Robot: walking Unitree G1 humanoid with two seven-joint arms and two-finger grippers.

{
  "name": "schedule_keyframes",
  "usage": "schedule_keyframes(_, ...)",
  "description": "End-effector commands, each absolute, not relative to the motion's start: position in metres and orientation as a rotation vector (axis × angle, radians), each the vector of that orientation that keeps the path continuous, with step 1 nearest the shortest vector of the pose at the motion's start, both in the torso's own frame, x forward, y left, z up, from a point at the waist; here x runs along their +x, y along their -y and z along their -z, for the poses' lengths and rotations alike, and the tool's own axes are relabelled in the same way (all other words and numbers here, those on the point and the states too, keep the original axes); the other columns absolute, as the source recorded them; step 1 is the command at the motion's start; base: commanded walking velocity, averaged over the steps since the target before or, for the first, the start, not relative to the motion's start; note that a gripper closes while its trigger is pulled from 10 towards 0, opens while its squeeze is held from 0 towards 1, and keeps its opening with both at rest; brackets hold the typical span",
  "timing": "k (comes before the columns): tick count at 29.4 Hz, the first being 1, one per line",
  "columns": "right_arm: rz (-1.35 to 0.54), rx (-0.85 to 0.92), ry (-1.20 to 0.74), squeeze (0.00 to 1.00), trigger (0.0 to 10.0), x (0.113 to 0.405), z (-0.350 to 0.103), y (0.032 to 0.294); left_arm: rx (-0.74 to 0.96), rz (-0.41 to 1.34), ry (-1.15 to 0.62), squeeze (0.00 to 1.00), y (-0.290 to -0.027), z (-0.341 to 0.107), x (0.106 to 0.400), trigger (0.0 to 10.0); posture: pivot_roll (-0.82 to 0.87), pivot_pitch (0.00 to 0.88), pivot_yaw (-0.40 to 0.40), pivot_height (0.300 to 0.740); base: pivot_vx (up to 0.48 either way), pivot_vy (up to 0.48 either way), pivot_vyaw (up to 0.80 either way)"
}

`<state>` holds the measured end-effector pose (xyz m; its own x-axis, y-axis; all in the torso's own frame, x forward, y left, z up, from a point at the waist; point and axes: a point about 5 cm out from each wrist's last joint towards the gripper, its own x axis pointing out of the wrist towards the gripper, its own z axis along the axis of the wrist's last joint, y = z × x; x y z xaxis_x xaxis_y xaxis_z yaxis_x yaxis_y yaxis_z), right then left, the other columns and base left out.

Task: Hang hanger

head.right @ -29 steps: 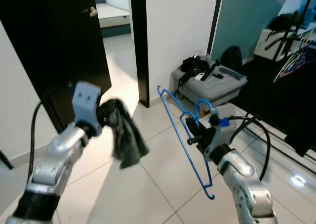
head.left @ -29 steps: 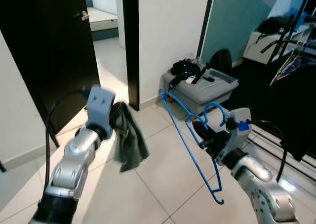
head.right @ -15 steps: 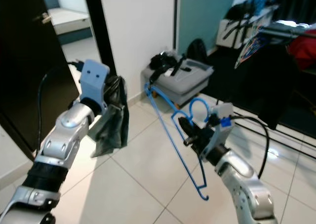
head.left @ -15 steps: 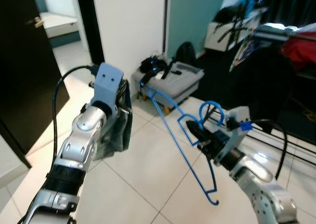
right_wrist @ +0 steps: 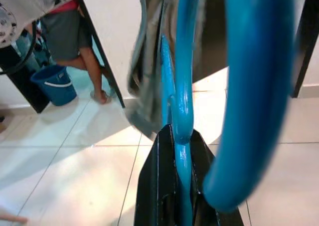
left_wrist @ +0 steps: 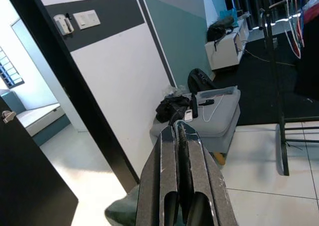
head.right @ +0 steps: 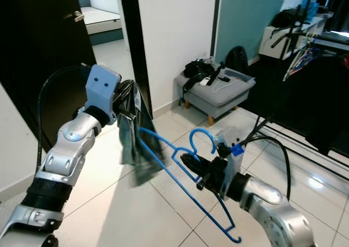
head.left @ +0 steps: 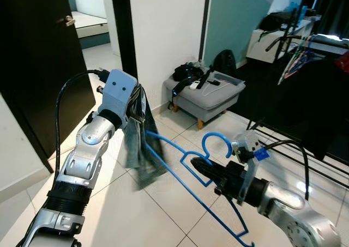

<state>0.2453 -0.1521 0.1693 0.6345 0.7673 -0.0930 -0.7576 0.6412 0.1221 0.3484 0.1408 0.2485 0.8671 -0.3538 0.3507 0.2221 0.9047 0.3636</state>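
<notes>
A blue wire hanger [head.left: 173, 169] is held low in front of me, tilted, with my right gripper [head.left: 206, 174] shut on its neck just below the hook [right_wrist: 182, 86]. My left gripper [head.left: 134, 101] is raised at the left and shut on a dark grey-green garment [head.left: 143, 151] that hangs down from it. The hanger's left arm reaches the garment and its tip is hidden in the cloth. In the left wrist view the two fingers [left_wrist: 164, 171] are pressed together, with a bit of cloth [left_wrist: 122, 212] below them.
A grey footstool [head.left: 210, 97] piled with black items stands by the white wall [head.left: 163, 34]. A clothes rack [head.left: 305, 45] with hanging clothes is at the right. A black door [head.left: 38, 67] stands open at the left. A person's legs [right_wrist: 84, 56] and a blue bucket [right_wrist: 57, 84] are nearby.
The camera has swung. My right gripper has brought the hanger left and tipped it flatter, so its arm now meets the garment; before, hanger and garment were apart.
</notes>
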Motion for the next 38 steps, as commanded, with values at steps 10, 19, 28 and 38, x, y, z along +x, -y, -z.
schedule_keyframes(10, -0.7, 0.055, -0.125, 0.0, 10.0, 0.264, -0.177, 0.163, 0.247, 0.467, 0.565, 0.0, -0.114, -0.273, 0.33, 10.0, -0.09, 0.0, 0.011, 0.74, 0.0, 0.0, 0.0)
schedule_keyframes(19, -0.531, 0.037, -0.159, 0.0, 10.0, 0.285, -0.172, 0.174, 0.202, 0.544, 0.606, 0.0, -0.1, -0.279, 0.318, 10.0, -0.07, 0.0, -0.003, 0.74, 0.0, 0.0, 0.0)
schedule_keyframes(28, -0.249, 0.195, -0.058, 0.0, 10.0, 0.307, -0.188, 0.204, 0.274, 0.621, 0.558, 0.0, -0.094, -0.264, 0.311, 10.0, -0.07, 0.0, -0.004, 0.74, 0.0, 0.0, 0.0)
schedule_keyframes(38, -0.092, 0.475, 0.091, 0.0, 10.0, 0.318, -0.209, 0.226, 0.315, 0.919, 0.471, 0.0, -0.067, -0.235, 0.282, 10.0, -0.06, 0.0, -0.008, 0.74, 0.0, 0.0, 0.0)
